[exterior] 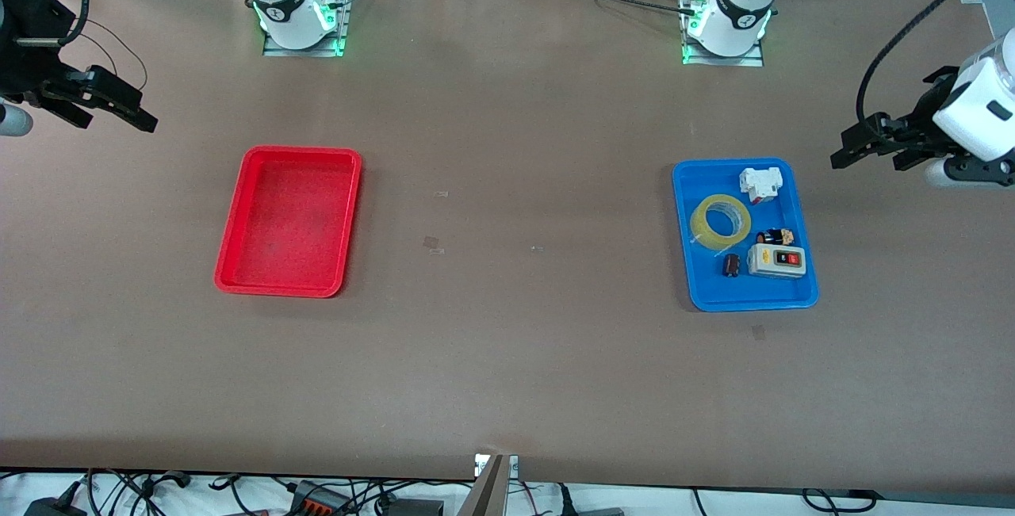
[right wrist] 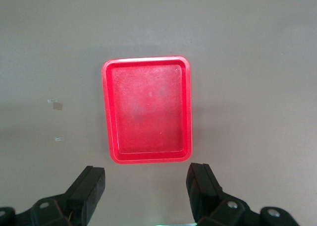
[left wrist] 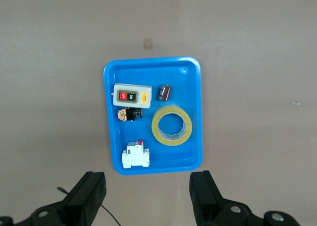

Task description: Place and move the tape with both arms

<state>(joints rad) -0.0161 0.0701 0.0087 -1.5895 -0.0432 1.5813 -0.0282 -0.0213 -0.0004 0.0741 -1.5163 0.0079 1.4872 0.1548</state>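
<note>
The left pincer (exterior: 860, 148) hung spread and empty just off the blue tray (exterior: 806, 294); the right pincer (exterior: 119, 108) waited spread near the red tray (exterior: 230, 282), which held nothing; the tape (exterior: 720, 220) lay flat in the blue tray among switch parts, likely light, stiff and slick; best pinched across its rim.

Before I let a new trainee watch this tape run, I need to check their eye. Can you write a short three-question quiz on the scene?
1. True or false: the tape lies in the red tray.
2. Which item in the blue tray is nearest the front camera? A) white breaker B) grey switch box C) tape
3. Fill in: the left gripper and right gripper both stand ___.

Key: 1 false; 2 B; 3 open
</note>
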